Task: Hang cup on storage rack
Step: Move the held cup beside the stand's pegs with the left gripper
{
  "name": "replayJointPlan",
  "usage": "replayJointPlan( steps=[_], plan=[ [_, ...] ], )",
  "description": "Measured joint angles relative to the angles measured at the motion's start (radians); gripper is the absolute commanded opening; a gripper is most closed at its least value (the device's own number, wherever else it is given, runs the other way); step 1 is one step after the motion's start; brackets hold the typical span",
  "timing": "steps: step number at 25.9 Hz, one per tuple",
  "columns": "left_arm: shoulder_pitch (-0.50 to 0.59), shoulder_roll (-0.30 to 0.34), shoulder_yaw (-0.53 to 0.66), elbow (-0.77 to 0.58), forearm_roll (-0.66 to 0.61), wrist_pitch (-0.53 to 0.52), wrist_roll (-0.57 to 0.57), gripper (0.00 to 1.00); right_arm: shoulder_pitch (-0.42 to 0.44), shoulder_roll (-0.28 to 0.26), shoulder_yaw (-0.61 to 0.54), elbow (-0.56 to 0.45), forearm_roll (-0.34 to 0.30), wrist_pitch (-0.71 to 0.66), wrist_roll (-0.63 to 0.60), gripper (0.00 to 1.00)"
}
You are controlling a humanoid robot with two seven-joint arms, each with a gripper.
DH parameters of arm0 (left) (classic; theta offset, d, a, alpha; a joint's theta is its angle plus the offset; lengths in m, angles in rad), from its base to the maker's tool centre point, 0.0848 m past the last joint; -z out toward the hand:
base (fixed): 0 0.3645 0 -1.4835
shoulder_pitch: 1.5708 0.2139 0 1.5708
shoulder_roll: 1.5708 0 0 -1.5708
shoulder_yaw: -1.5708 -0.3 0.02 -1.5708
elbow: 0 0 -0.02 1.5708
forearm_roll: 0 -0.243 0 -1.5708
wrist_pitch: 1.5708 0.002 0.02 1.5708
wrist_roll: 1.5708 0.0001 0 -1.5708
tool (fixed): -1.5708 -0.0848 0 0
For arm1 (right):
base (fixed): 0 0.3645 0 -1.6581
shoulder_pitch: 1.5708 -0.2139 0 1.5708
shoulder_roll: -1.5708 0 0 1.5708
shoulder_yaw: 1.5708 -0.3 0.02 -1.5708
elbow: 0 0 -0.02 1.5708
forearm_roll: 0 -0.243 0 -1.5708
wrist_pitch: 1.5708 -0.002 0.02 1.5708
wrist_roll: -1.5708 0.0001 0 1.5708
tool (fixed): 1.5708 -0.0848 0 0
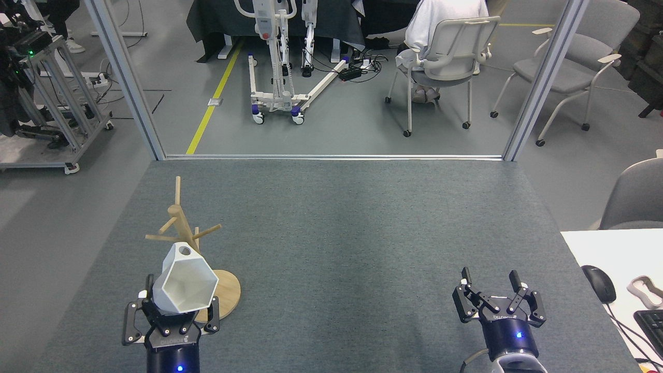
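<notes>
The cup point(185, 284) is held clamped in the left end effector point(173, 317), its hexagonal mouth turned toward the camera and its tab with the round hole uppermost, just in front of the rack point(182, 239) and overlapping the rack's pole and disc base in the head view. It is judged to be light, rigid and hard-walled, probably smooth enough to slip if gripped loosely, and liable to chip or crack if knocked against a peg. The wide end near the mouth is where it is taken hold of, which leaves the tab free; that hold is judged sensible, since the hole has to be threaded over a peg and nothing should be allowed to cover it. Whether the tab already touches a peg cannot be told, as cup and rack overlap. One cup is seen and one rack, the rack bearing several angled pegs, at least four of them visible above and beside the cup, none of them carrying anything. The rack stands on the grey table point(331, 248), near its left side. Two end effectors are counted: the left one at the rack, and the right end effector point(493, 298), well apart to the rack's right, spread wide and grasping nothing.
</notes>
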Motion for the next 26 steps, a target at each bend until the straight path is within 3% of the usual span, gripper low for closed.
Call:
replayJointPlan(
  steps=[8,26],
  plan=[
    [-0.023,0.008,0.032,0.034,0.073,0.003,-0.002,0.11,-0.002,0.003,0.007,0.0,0.004,0.001,0.0,1.0],
    [-0.067,0.038,0.043,0.102,0.108,0.001,0.0,0.1,0.001,-0.003,0.013,0.002,0.002,0.002,0.001,1.0]
  ],
)
